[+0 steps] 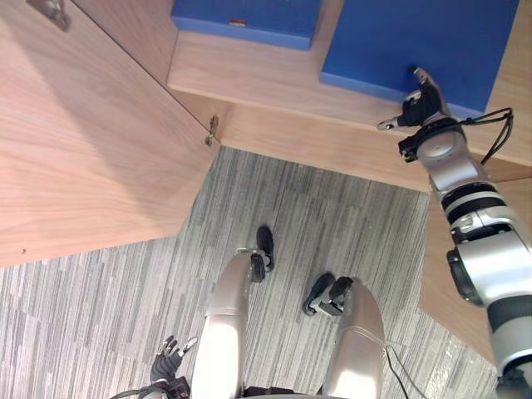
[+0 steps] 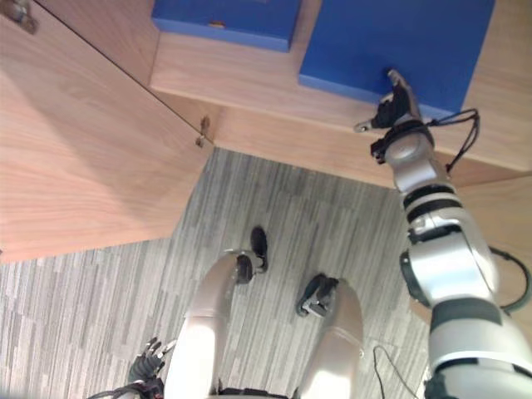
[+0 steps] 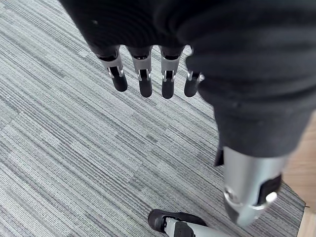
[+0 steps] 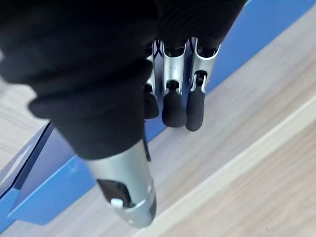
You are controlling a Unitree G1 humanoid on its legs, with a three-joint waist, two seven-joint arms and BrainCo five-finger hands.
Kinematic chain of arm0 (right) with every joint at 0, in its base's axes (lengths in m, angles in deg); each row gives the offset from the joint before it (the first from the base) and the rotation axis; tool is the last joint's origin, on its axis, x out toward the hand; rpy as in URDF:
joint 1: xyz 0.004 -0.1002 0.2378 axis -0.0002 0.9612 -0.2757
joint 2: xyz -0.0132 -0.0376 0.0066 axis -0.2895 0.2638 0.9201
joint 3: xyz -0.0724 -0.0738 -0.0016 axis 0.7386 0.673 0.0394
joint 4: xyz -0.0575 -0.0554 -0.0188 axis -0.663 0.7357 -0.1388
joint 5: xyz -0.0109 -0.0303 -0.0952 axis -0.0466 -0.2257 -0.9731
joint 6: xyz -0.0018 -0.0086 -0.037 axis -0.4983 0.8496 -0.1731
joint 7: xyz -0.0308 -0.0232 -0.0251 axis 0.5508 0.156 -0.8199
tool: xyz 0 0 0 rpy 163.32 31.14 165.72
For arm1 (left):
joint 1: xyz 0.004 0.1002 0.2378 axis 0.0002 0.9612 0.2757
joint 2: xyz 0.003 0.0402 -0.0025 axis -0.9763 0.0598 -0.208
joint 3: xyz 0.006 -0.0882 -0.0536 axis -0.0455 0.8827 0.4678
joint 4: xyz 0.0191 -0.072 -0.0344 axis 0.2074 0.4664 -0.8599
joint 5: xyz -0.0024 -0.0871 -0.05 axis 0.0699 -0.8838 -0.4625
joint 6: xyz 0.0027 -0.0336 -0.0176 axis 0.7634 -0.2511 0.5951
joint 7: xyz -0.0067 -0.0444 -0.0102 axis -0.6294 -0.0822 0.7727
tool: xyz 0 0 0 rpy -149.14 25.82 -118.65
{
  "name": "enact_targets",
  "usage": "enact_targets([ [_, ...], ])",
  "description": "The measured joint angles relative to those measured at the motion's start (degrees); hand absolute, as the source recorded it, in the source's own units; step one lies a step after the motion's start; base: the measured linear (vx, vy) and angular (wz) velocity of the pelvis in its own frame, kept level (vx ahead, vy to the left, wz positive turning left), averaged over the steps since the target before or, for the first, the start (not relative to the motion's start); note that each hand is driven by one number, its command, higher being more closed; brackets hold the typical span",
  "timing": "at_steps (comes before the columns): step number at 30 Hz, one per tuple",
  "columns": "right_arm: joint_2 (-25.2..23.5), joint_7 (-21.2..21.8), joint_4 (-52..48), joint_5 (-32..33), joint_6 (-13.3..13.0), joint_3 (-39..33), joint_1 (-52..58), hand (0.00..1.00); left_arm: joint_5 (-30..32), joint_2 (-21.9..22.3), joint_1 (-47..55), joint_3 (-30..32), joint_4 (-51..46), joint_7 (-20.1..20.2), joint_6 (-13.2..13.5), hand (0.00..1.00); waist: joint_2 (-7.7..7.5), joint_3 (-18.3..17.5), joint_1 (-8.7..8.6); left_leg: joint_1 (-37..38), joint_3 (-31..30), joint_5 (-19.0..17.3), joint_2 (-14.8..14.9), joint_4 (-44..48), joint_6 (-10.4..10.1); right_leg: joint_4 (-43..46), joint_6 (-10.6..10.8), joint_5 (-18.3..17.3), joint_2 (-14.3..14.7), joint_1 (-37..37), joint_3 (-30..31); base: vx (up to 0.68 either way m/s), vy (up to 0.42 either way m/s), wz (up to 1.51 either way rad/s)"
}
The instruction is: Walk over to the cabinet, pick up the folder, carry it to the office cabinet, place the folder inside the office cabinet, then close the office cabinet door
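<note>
while the folder lies shelved, door not yet shut
right hand at its near edge, fingers straight, unclamped; left hand loose.

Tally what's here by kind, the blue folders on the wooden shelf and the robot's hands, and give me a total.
Blue folders: 2, left folder and right folder
Robot hands: 2, left hand and right hand
Total: 4

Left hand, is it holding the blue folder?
No, the left hand hangs with straight fingers above the grey carpet, holding nothing.
</note>
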Motion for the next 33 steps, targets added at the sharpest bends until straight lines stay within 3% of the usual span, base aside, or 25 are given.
enact_targets([
  [7, 1.63, -4.22, -5.29, 3.09, 0.83, -1.96, -0.69, 0.00, -1.36, 0.92, -2.06, 0.39, 0.73, -1.37, 1.58, 0.00, 0.51, 0.65, -0.10, -2.69, 0.81, 0.08, 0.43, 0.72, 0.18, 1.14, -0.09, 0.45, 0.00, -3.57, 1.01, -0.02, -0.001, -0.05],
  [13, 4.06, -4.92, -9.46, -6.05, 3.22, -4.01, -5.97, 0.00, -2.41, 1.80, -2.06, 0.84, -0.72, -2.31, 2.44, 0.00, 0.92, 1.91, -0.32, -5.15, 0.55, 0.31, 0.78, 1.74, 0.57, 1.95, -0.11, 0.46, 0.12, -5.86, 0.99, 0.00, -0.005, 0.00],
  [19, 5.03, -5.58, -15.39, -6.59, 3.36, -4.20, -11.22, 0.00, -2.26, 2.78, -2.10, 1.97, -1.62, -2.32, 2.67, 0.00, 1.03, 2.20, -0.39, -5.74, 0.24, 0.28, 0.99, 2.39, 0.57, 2.39, -0.10, 0.45, 0.27, -6.25, 0.92, 0.01, -0.023, 0.00],
  [22, 3.15, -6.36, -16.89, -4.32, 3.05, -6.60, -12.23, 0.00, -2.20, 3.38, -2.11, 2.89, -1.61, -2.39, 2.68, 0.00, 1.06, 2.27, -0.38, -6.13, -0.18, 0.15, 1.15, 3.06, 0.42, 2.70, -0.10, 0.45, 0.50, -6.25, 0.79, 0.00, -0.037, -0.01],
  [26, -0.53, -6.83, -17.21, 3.32, 1.63, -8.42, -12.47, 0.00, -2.20, 3.54, -2.12, 3.15, -1.59, -2.42, 2.68, 0.00, 1.11, 2.37, -0.34, -6.20, -0.20, -0.08, 1.33, 3.51, 0.09, 3.12, -0.10, 0.44, 0.50, -6.26, 0.79, -0.01, -0.038, -0.01],
  [30, -4.41, -7.20, -18.58, 5.10, 1.26, -9.34, -12.15, 0.00, -2.18, 3.61, -2.12, 3.45, -1.55, -2.42, 2.68, 0.00, 1.15, 2.44, -0.36, -6.31, -0.25, -0.20, 1.77, 4.11, 0.21, 3.37, -0.10, 0.43, 0.83, -6.26, 0.80, -0.01, -0.050, -0.04],
  [33, -8.52, -8.78, -25.47, 5.54, 1.24, -15.23, -9.89, 0.00, -2.18, 3.71, -2.16, 4.41, -1.47, -2.80, 2.68, 0.00, 1.14, 2.51, -0.40, -6.27, -0.25, -0.23, 2.06, 4.19, 0.15, 3.34, -0.11, 0.44, 1.08, -6.26, 0.83, 0.00, -0.056, -0.04],
])
